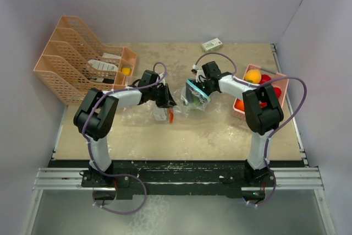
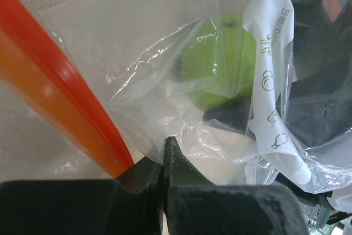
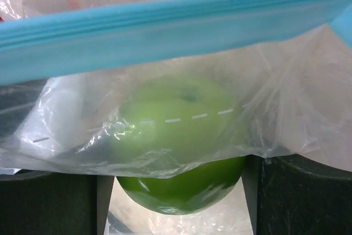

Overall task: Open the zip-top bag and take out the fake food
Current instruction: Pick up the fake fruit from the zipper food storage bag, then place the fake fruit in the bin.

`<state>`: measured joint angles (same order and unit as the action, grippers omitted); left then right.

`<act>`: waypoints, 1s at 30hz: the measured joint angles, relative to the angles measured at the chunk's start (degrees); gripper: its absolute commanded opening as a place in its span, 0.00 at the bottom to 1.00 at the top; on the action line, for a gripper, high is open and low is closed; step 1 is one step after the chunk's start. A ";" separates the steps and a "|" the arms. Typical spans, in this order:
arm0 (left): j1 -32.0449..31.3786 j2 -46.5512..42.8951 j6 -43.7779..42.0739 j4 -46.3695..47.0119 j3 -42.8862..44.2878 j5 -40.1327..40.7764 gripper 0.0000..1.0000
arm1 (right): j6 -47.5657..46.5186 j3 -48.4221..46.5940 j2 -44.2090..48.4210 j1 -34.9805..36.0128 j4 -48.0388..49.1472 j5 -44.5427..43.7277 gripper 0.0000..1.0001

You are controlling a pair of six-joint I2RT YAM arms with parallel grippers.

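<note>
The clear zip-top bag (image 1: 184, 105) lies mid-table between both grippers. My left gripper (image 1: 166, 102) is shut on a fold of the bag's film (image 2: 148, 53), its jaws (image 2: 165, 152) pressed together beside an orange-red zip strip (image 2: 60, 103). My right gripper (image 1: 194, 95) reaches in under the blue zip strip (image 3: 165, 26). Its wide-set fingers (image 3: 302, 196) sit tight on both sides of the green apple (image 3: 181, 191), half veiled by film. That apple (image 2: 220, 64) also shows through the plastic in the left wrist view. More fake food, an orange (image 1: 253, 75) and red apples (image 1: 275, 91), sits in the pink basket.
The pink basket (image 1: 281, 76) stands at the right edge. A peach file organizer (image 1: 77, 61) fills the back left. A small box (image 1: 212, 44) lies at the far edge. White walls close in the table on three sides.
</note>
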<state>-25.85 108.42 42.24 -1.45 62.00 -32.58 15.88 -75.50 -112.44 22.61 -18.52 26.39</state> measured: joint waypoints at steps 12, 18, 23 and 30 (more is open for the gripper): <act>0.00 -2.29 0.00 0.17 -1.64 0.07 0.00 | 0.20 -1.09 9.53 -9.44 -5.18 -0.17 0.61; 0.04 -2.60 0.24 1.25 -3.10 -0.02 0.00 | 0.59 -7.43 15.34 -25.83 -6.56 0.48 0.60; 0.09 -2.60 0.46 2.03 -3.28 -0.31 0.00 | 4.17 -10.10 15.78 -34.82 -6.69 3.45 0.60; 0.37 -2.60 -0.96 0.44 -2.80 -0.35 0.00 | 5.97 -14.03 11.10 -42.95 -8.24 3.17 0.59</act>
<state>-25.47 105.82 41.28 -1.02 59.20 -32.93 21.85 -89.54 -101.34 -20.34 -26.76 29.56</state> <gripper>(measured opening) 0.004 0.808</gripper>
